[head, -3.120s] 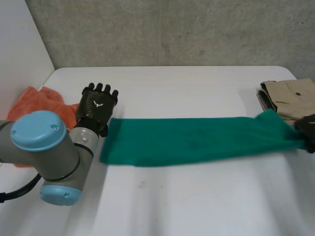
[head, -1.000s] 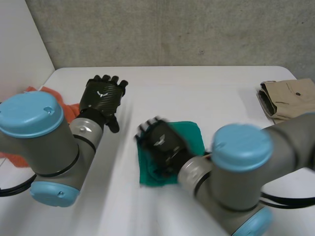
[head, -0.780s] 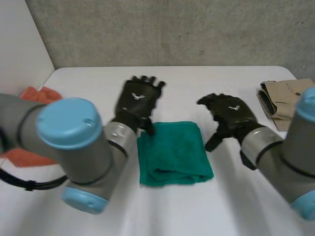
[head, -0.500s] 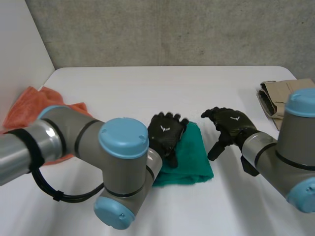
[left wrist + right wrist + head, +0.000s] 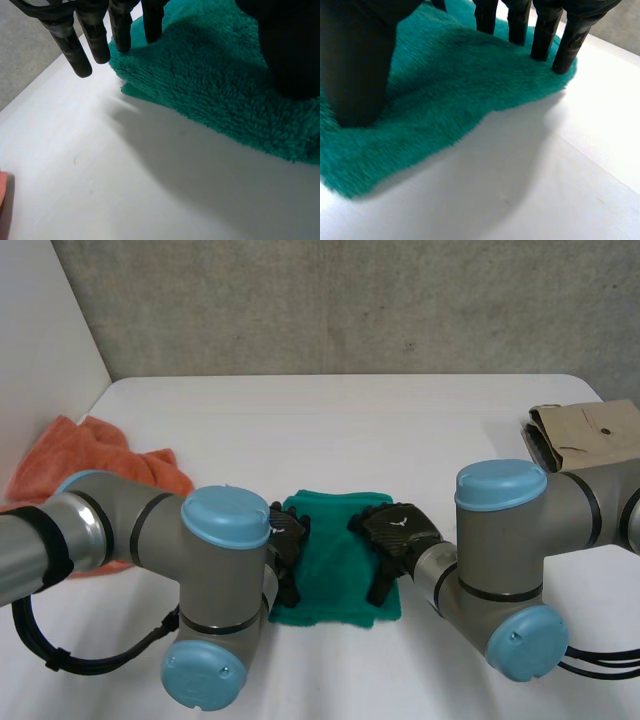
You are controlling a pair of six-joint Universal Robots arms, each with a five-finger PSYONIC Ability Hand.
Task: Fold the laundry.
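You're working with a green towel (image 5: 335, 562), already folded into a thick, small pad. It lies mid-table (image 5: 350, 430), well clear of the near edge. Judge it soft, light and limp: the fluffy pile should grip well, but the layers will likely slide apart or spring open if you lift from one point. Take hold along a folded edge or at a corner, catching all layers together.

Your left hand (image 5: 287, 540) is on the towel's left edge and your right hand (image 5: 395, 530) on its right edge. Both are unclenched, with the fingers straight. In the left wrist view the fingertips come down at the towel's edge, some on the pile and some just off it over bare table, with the thumb resting on top. In the right wrist view the fingertips stand on the towel along its far edge, thumb pressed into the pile. Neither hand grips anything; both merely press down.

An orange cloth (image 5: 95, 455) lies at the left edge, a beige garment (image 5: 590, 435) at the right.
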